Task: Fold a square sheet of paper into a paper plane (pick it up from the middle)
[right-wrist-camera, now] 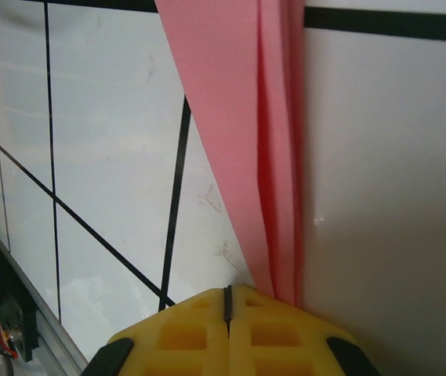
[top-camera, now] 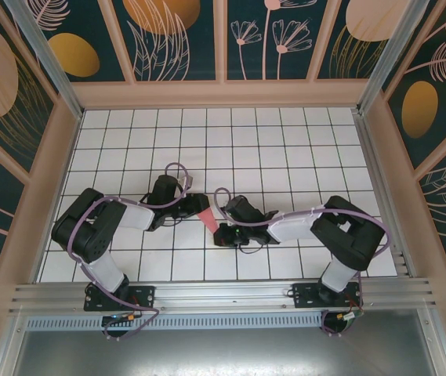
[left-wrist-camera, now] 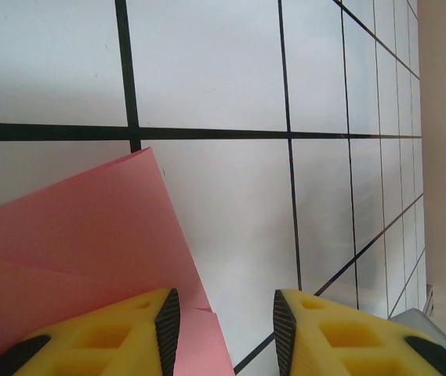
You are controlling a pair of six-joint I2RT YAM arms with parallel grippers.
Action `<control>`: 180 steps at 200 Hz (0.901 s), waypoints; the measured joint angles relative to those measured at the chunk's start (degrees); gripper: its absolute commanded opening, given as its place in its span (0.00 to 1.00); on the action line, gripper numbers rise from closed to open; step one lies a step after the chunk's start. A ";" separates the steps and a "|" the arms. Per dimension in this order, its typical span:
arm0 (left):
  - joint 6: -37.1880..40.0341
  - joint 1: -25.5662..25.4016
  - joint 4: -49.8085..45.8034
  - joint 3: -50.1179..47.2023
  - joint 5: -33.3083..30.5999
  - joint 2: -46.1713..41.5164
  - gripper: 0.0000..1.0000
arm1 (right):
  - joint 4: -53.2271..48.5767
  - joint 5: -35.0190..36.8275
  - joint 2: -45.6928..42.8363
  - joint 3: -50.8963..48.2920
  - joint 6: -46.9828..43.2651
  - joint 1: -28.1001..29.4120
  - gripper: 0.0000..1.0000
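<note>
Folding is running midway: the paper [top-camera: 207, 218], creased into a narrow wedge, is lying centrally on the table. The right gripper [right-wrist-camera: 228, 294], closed, is seemingly pinning its tip. The left gripper [left-wrist-camera: 226, 313] is standing open, one finger over the paper. The next crease is calling for that pin holding steady.

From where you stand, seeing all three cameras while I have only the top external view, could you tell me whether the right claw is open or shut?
Observer: Shut; the right claw has its yellow fingers pressed together, no gap.
Operator: Is the paper between them?
Observer: No; the folded pink paper narrows toward the claw and disappears beneath one finger, beside the seam.
Operator: And the left claw?
Observer: The left claw stands open, one finger over the paper, the other over bare tile.
</note>
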 measured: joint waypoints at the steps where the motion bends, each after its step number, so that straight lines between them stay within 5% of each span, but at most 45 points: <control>1: 0.00 0.00 0.00 0.00 0.00 0.00 0.39 | 0.15 -0.07 -0.04 -0.13 0.04 -0.02 0.05; 85: 0.02 -0.02 -0.48 0.24 -0.07 0.00 0.40 | -0.55 -1.31 -9.27 -3.76 1.92 -2.27 0.06; 180: 0.02 -0.02 -0.46 0.24 0.11 -0.11 0.41 | -1.42 -0.87 5.42 8.55 1.22 -5.70 0.06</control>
